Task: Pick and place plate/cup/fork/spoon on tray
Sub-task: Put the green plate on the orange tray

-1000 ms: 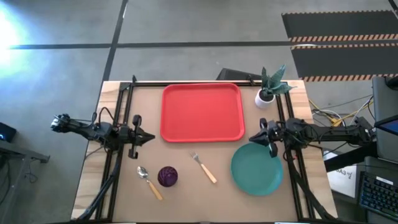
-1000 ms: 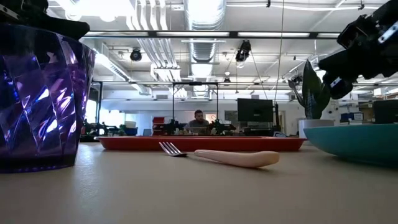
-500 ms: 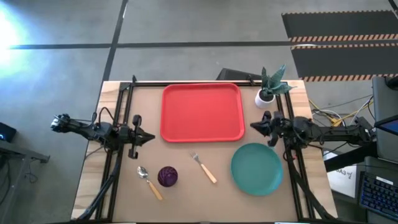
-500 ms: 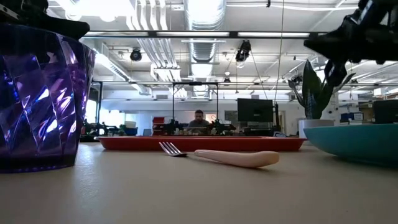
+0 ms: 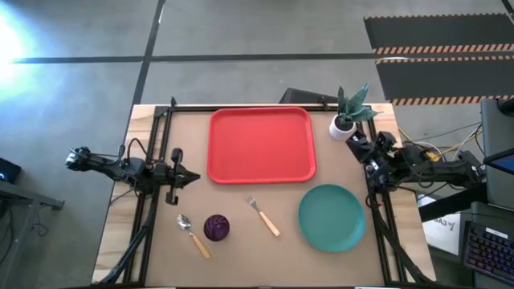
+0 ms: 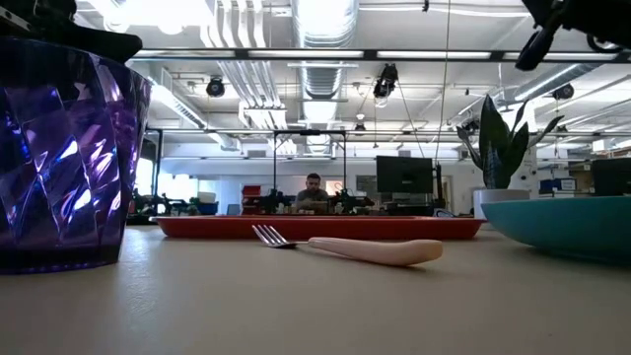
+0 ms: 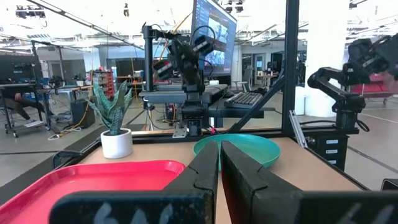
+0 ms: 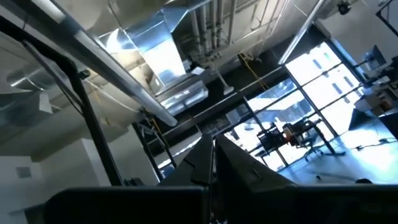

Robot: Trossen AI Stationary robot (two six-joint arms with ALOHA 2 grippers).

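Note:
The red tray [image 5: 261,146] lies at the table's far middle. Near the front edge stand the purple cup [image 5: 216,227], upright on its base, and the teal plate [image 5: 332,217], flat at the right. The fork [image 5: 263,217] lies between them; the spoon [image 5: 193,234] lies left of the cup. My left gripper [image 5: 195,177] waits shut at the tray's left side, pointing level at it [image 7: 219,167]. My right gripper [image 5: 352,137] is shut, raised beyond the plate's far edge and tipped up toward the ceiling [image 8: 211,155]. It holds nothing.
A small white pot with a green plant [image 5: 345,120] stands at the far right corner, close to my right gripper. A dark metal frame [image 5: 241,107] runs along the table's far, left and right sides. Bare tabletop lies between tray and tableware.
My right gripper has risen from above the plate's far edge, drawn back toward the table's right edge and the plant, and tipped its fingers upward. It stays shut. The tableware has not moved.

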